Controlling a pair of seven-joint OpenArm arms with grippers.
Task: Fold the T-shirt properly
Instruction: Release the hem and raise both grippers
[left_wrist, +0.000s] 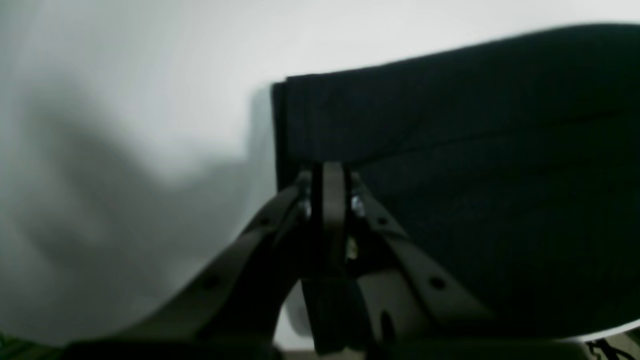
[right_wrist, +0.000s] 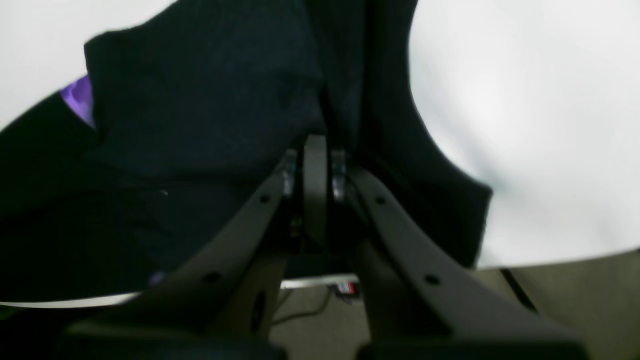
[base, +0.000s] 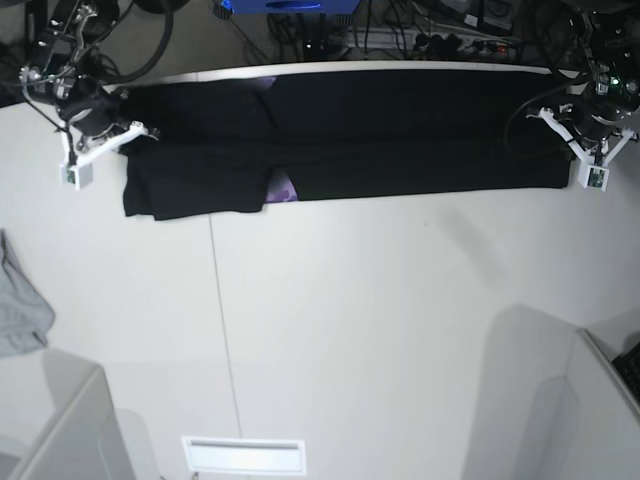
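1. Only the base view shows a grey cloth (base: 20, 310) at the table's (base: 350, 330) left edge.
2. Right gripper (right_wrist: 316, 150), clamped on the T-shirt (base: 340, 140); purple print visible.
3. Shirt stretched along the far edge.
4. Left gripper (left_wrist: 332, 175) pinches its corner.

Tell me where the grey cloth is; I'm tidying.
In the base view, the grey cloth lies at the table's left edge, below the T-shirt.

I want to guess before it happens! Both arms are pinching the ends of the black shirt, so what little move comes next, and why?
Probably both arms let go of the ends. The T-shirt lies in a long band at the far edge, the left gripper and right gripper shut on its ends, so a release looks due.
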